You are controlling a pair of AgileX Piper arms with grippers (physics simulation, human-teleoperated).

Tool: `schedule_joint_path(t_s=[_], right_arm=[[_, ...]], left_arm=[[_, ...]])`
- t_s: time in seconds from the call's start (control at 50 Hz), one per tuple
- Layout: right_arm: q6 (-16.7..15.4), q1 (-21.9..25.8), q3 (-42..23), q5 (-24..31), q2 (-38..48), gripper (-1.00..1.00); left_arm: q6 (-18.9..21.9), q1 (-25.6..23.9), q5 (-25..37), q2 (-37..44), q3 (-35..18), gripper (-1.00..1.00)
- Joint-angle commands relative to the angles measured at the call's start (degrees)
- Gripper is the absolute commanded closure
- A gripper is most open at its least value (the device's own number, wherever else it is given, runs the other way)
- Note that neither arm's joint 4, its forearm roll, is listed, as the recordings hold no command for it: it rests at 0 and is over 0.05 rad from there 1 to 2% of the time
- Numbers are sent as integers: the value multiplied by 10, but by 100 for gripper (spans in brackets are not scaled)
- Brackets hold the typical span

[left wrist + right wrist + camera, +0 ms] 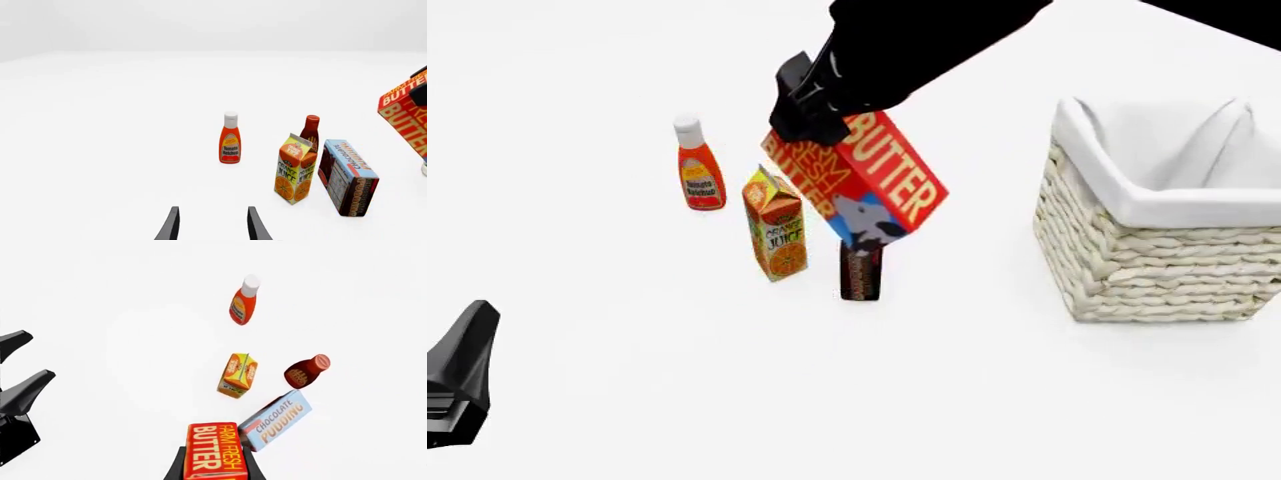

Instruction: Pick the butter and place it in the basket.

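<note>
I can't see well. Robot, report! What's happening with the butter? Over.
Right gripper shut on butter, lifted, tilted. Left gripper open, idle. Basket waits to the right; nothing between.

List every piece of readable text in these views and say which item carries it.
"FARM FRESH BUTTER": the butter, held in the right gripper.
"CHOCOLATE PUDDING": the pudding box.
"ORANGE JUICE": the juice carton.
"Tomato Ketchup": the ketchup bottle, small but legible.
Dark red sauce bottle: label too blurred to read.
The basket: no text.
</note>
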Motion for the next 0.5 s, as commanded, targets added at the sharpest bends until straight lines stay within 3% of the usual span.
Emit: schedule_joint_path(t_s=[0.02,0.5], right_arm=[[17,-21,9,-22,-14,100],[29,-70,35,-63,-42,100]], left_arm=[[0,0,0,0,0,-100],[0,0,0,0,0,-100]])
